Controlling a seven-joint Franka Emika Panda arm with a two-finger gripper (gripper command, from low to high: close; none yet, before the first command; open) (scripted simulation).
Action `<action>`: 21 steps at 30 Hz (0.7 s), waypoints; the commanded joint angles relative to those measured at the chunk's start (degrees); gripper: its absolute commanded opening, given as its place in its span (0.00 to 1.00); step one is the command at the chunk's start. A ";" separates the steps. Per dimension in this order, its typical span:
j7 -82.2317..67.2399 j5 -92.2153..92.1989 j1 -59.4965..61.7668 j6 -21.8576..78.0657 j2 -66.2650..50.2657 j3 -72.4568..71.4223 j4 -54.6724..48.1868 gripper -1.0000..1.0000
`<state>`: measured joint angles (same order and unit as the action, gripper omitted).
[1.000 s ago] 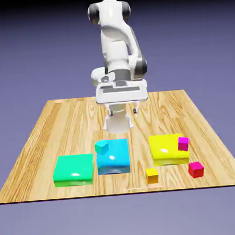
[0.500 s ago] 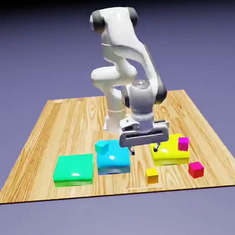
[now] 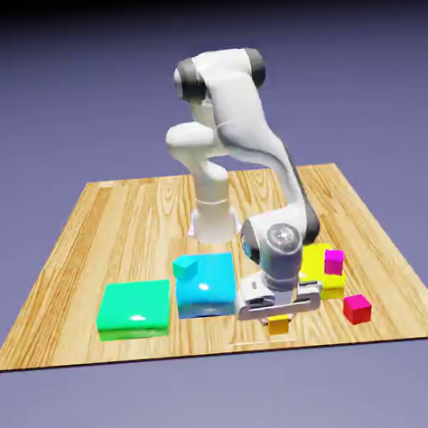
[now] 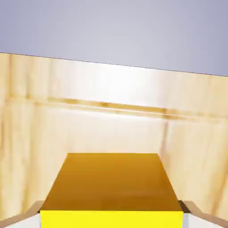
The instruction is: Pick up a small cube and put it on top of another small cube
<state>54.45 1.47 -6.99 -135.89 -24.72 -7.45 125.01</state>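
A small yellow-orange cube [image 3: 278, 325] sits on the wooden table [image 3: 93, 236] near its front edge. My gripper [image 3: 277, 318] has come down right over it. In the hand view the cube [image 4: 113, 187] fills the lower middle between my gripper [image 4: 113, 219] tips. One grey fingertip [image 4: 29, 217] peeks out at each lower corner, close beside the cube's sides. The jaws look open around the cube, which rests on the table. Other small cubes: a teal one [image 3: 185, 268], a magenta one [image 3: 334, 262] and a red one [image 3: 356, 309].
The teal cube lies on a large cyan block [image 3: 212, 288]. The magenta cube lies on a large yellow block [image 3: 314, 262], just behind my hand. A large green block [image 3: 134, 308] is at the exterior view's left. The red cube is right of the gripper.
The arm swung forward and to the exterior view's right, then dropped from above the blocks down onto the yellow-orange cube. None of the cubes moved.
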 commanded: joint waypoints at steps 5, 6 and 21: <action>-4.33 5.95 -5.17 8.81 -1.16 -6.77 -8.79 0.00; -5.35 7.41 -6.45 10.46 -1.86 -8.36 -10.87 0.00; -8.52 11.90 -10.40 15.56 -4.02 -13.24 -17.26 1.00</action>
